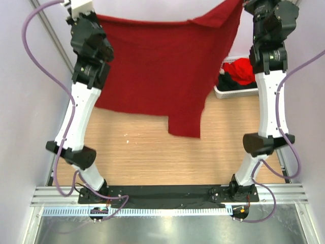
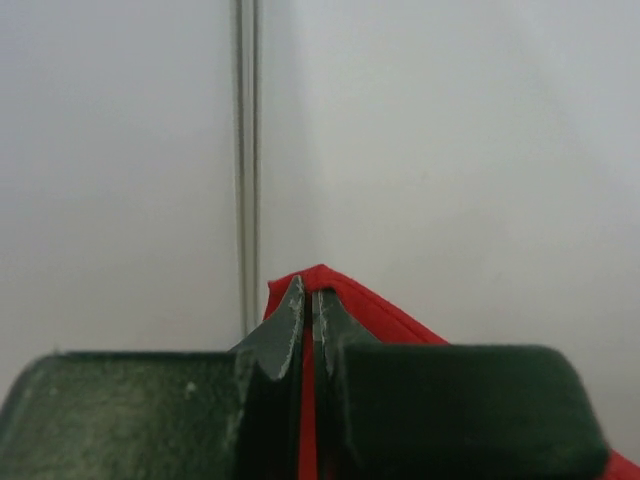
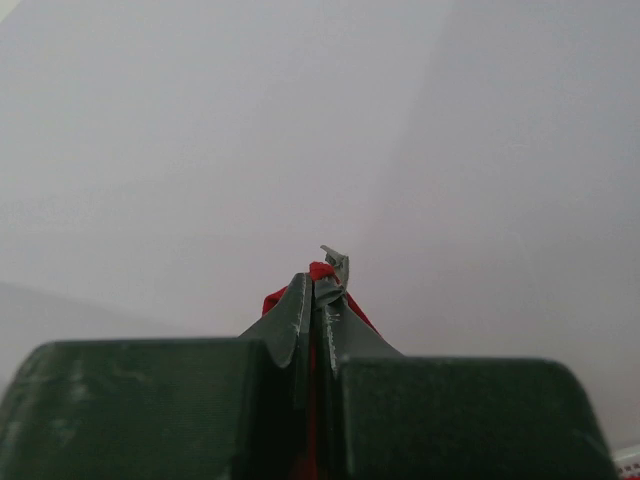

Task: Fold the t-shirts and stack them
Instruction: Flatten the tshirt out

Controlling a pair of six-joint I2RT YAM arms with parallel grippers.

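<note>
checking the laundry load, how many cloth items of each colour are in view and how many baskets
dark crimson t-shirt: 1
bright red garment, bundled in the basket: 1
black garment, bundled in the basket: 1
white plastic basket: 1
total: 4

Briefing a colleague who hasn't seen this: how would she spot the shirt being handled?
Above the pale wooden table, a dark crimson cloth t-shirt hangs spread between the left gripper and right gripper, each pinching its top edge. Unlike it, the bright red shirt and black shirt lie bunched in the white plastic basket at right.
</note>
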